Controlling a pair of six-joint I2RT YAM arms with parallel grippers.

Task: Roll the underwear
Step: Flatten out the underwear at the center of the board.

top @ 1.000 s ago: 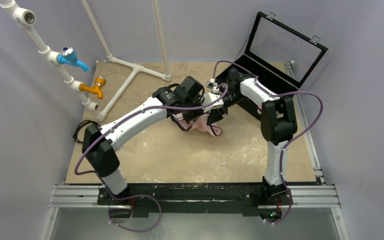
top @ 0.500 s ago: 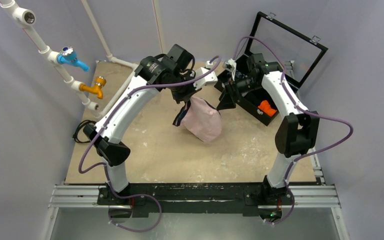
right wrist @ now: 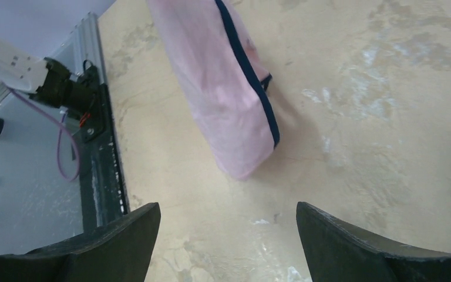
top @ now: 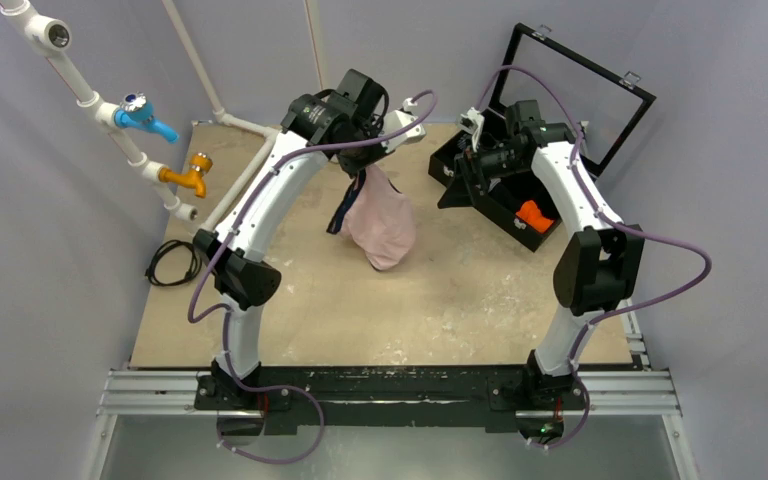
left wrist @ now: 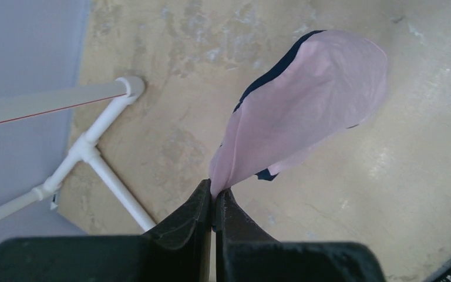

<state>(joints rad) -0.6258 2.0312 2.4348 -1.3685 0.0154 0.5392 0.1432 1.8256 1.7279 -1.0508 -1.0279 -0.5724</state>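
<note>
My left jaws are closed tight on one corner of the underwear [top: 382, 225], pinching a small fold of pink fabric between the two black fingers [left wrist: 195, 220]. From that pinch the garment hangs free, just above the middle of the top view and over the tan surface [top: 440, 300]. Whether its lowest tip touches the surface I cannot tell.

It is pale pink, smooth and mostly unwrinkled, doubled flat so that it drops as one long, rounded pouch – narrow at my grip, wide at the far end. In my left wrist view the underwear [left wrist: 305, 100] fills the upper right of the frame, with dark navy trim along its upper left edge and a small navy bit showing at the lower edge. In my right wrist view it [right wrist: 223, 88] slants down from the top centre, and a navy band runs down its right side to a little navy tab.

My right jaws stand wide open with nothing between them – one finger at the lower left of that frame, the other at the lower right, well apart from the cloth.

A white pipe frame [left wrist: 94, 158] lies at the left of the left wrist view.
</note>
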